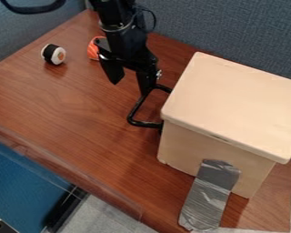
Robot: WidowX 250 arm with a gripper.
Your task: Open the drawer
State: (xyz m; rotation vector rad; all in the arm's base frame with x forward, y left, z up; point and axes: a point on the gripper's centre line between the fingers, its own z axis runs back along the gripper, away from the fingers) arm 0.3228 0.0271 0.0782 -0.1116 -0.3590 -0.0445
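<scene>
Where grey tape point(206, 200) runs from the pale box point(233, 109) onto the worktop point(69, 100), the near side ends; leftward juts the drawer's black handle point(138, 106), its bar slanting away from the camera. At its far end hangs the open end effector point(131, 88), one finger touching or just above. Beyond sits a toy sushi roll point(53, 54).

Pale drawer box point(190, 146), closed, black handle point(145, 124) leftward
</scene>
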